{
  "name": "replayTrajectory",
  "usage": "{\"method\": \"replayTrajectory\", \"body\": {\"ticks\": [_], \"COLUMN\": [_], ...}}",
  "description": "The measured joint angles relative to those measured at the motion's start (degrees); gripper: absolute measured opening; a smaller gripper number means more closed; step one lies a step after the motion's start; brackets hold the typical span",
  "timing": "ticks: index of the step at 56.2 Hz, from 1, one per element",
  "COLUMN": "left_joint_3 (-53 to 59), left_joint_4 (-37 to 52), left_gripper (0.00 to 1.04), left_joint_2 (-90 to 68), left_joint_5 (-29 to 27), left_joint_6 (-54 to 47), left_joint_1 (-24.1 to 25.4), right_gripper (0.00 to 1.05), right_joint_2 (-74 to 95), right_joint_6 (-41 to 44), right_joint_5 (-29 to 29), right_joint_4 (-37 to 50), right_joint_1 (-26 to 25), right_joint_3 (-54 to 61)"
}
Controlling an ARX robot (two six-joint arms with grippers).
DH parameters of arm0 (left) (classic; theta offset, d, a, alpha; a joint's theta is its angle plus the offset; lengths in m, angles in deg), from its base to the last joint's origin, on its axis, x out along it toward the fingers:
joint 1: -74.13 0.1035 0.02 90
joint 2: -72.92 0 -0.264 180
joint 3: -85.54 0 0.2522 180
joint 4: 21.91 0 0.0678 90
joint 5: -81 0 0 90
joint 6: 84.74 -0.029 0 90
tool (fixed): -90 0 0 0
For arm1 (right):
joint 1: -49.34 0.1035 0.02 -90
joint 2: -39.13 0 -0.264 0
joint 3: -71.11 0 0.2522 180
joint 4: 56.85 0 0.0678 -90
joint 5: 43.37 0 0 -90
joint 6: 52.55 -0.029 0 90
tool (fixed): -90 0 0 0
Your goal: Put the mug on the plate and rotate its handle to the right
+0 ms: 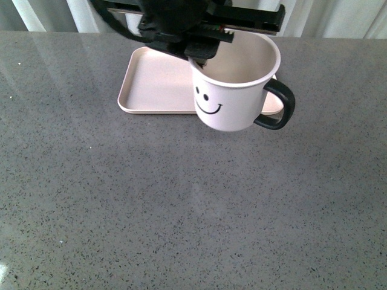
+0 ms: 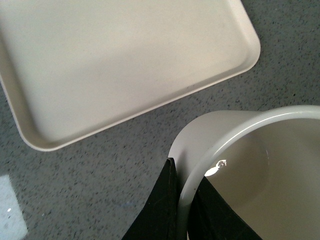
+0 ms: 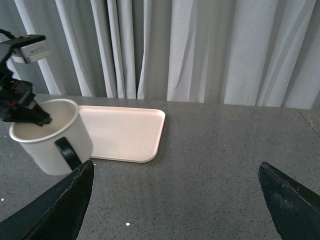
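Grey table (image 1: pixel 181 211) in the lower frame, mug (image 1: pixel 233 96) gripped at upper centre.
Left gripper (image 1: pixel 201 59) pinches the mug's rim, one finger inside; the mug hangs tilted over the lower-right corner of the plate (image 1: pixel 154 81), handle (image 1: pixel 279 106) toward frame right. Right gripper (image 3: pixel 174 170) gapes wide.

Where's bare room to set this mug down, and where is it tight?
The plate is bare wherever it shows. It is tight only at its near right corner, where the mug hangs tilted, its rim pinched in the left gripper, handle pointing right. The table nearer than the plate is bare, as is the stretch before the open right gripper.
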Motion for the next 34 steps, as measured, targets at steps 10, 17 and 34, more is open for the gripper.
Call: {"method": "replayTrajectory", "body": {"ticks": [10,17,34], "left_joint_3": [-11.28,-18.45,-24.79], "left_joint_4": [-4.13,-7.54,-9.44], "left_gripper": [0.02,0.02,0.02], "left_joint_2": [-7.76,-12.41,-17.09], "left_joint_5": [-1.6,-2.51,-2.75], "left_joint_6": [2.58,3.93,4.9], "left_joint_1": [-0.85,-0.85,-0.59], "right_gripper": [0.96,0.96,0.96], "right_joint_2": [0.0,0.0,0.0], "right_joint_6": [0.0,0.0,0.0], "right_joint_5": [0.0,0.0,0.0], "right_joint_4": [0.0,0.0,0.0], "right_joint_1": [0.0,0.0,0.0], "right_joint_3": [0.0,0.0,0.0]}}
